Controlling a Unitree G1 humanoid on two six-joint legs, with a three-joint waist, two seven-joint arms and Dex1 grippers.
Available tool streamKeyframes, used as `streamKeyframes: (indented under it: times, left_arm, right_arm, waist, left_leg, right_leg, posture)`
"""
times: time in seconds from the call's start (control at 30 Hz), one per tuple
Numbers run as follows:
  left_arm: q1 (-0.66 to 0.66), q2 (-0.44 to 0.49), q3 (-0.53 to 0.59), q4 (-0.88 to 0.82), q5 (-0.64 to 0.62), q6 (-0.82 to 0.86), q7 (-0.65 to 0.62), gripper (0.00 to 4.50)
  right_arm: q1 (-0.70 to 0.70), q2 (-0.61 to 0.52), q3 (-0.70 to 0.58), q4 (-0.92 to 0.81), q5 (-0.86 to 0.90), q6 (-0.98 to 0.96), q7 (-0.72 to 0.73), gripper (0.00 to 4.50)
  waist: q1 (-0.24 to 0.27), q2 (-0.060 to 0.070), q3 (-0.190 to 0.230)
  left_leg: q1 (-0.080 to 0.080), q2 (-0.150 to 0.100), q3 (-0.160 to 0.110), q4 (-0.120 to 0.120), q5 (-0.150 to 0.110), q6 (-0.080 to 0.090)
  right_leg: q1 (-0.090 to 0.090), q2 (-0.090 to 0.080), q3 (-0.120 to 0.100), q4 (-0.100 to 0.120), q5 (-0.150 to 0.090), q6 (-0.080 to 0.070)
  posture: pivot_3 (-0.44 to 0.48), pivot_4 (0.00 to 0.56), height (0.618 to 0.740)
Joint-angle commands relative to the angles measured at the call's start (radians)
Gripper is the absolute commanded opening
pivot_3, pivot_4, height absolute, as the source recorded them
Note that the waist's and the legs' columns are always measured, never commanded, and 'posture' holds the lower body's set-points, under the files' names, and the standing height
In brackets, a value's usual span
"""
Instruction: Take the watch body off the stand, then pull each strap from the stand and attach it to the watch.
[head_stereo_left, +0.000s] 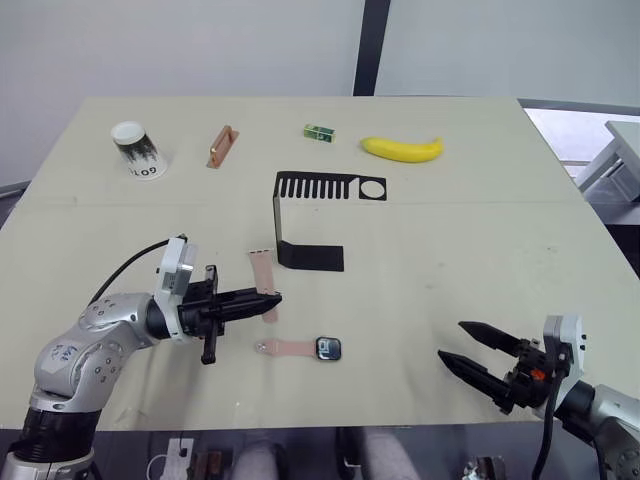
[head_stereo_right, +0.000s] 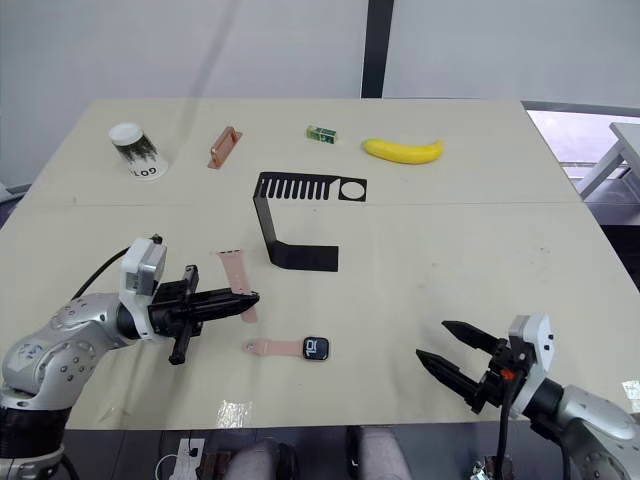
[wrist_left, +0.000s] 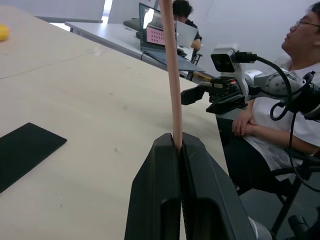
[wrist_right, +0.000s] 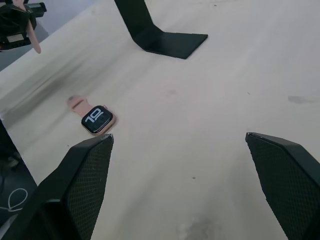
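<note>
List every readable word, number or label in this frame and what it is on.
"10" on the watch body's screen, in the right wrist view.
Dark print on the overturned paper cup, possibly "109", not certain.
Label on the small green box: too small to read.
Laptop screen behind the table: blurred, unreadable.

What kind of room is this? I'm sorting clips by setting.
Probably an office or lab used for robot trials. A seated person watches beside the table, laptops sit on a desk behind, and the table holds unrelated test props: banana, cup.
</note>
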Motion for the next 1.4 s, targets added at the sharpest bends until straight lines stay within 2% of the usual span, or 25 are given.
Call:
streamKeyframes:
  times: [0.03,0.33,0.5,0.83,1.03,1.37,1.4]
  left_arm:
    - [-0.052,-0.019,-0.036,0.012,0.008,0.000,-0.025,0.00]
    - [-0.159,-0.132,-0.133,-0.002,-0.023,0.106,0.025,0.00]
    - [-0.173,-0.151,-0.159,0.008,-0.038,0.163,0.015,0.00]
    - [-0.177,-0.205,-0.177,0.033,-0.036,0.177,-0.015,0.00]
    - [-0.164,-0.261,-0.138,0.046,-0.088,0.214,0.035,0.00]
    - [-0.178,-0.280,-0.182,0.043,-0.070,0.243,0.040,0.00]
    - [-0.180,-0.284,-0.182,0.041,-0.071,0.244,0.045,0.00]
  right_arm:
    - [-0.065,0.036,0.044,-0.103,0.113,0.044,-0.096,4.49]
    - [-0.280,0.165,0.217,-0.207,0.524,0.175,-0.467,4.49]
    - [-0.392,0.179,0.310,-0.201,0.646,0.197,-0.575,4.49]
    - [-0.489,0.206,0.423,-0.143,0.638,0.198,-0.631,4.49]
    - [-0.497,0.255,0.436,-0.114,0.616,0.169,-0.623,4.49]
    - [-0.513,0.271,0.473,-0.087,0.581,0.174,-0.608,4.49]
    - [-0.514,0.272,0.473,-0.084,0.583,0.174,-0.608,4.25]
  waist:
    - [0.002,0.000,0.000]
    - [0.010,0.000,0.000]
    - [0.007,0.000,0.000]
    - [0.009,-0.001,0.000]
    - [0.009,-0.001,-0.001]
    - [0.009,-0.001,-0.001]
    - [0.009,-0.001,-0.001]
  left_leg:
    - [0.000,0.000,0.000,0.000,0.000,-0.001]
    - [-0.002,-0.001,-0.004,0.000,0.002,0.000]
    - [-0.002,-0.002,-0.003,0.001,0.003,0.001]
    - [-0.003,-0.002,-0.005,0.001,0.003,0.001]
    - [-0.003,-0.002,-0.005,0.001,0.003,0.002]
    - [-0.004,-0.002,-0.005,0.001,0.003,0.001]
    - [-0.004,-0.002,-0.005,0.001,0.003,0.001]
  right_leg:
    - [0.000,0.000,0.000,0.001,0.000,0.000]
    - [-0.001,0.000,0.000,0.001,0.000,0.000]
    - [-0.001,-0.001,0.000,0.001,0.000,0.000]
    - [-0.001,-0.001,-0.001,0.001,0.001,0.000]
    - [-0.001,-0.001,-0.001,0.001,0.001,0.000]
    - [-0.001,-0.001,-0.001,0.001,0.001,0.000]
    - [-0.001,-0.001,-0.001,0.001,0.001,0.000]
  posture:
    - [0.000,0.150,0.740]
    - [0.000,0.150,0.740]
    - [0.000,0.150,0.740]
    - [0.000,0.150,0.740]
    - [0.000,0.150,0.740]
    - [0.000,0.150,0.740]
    - [0.000,0.150,0.740]
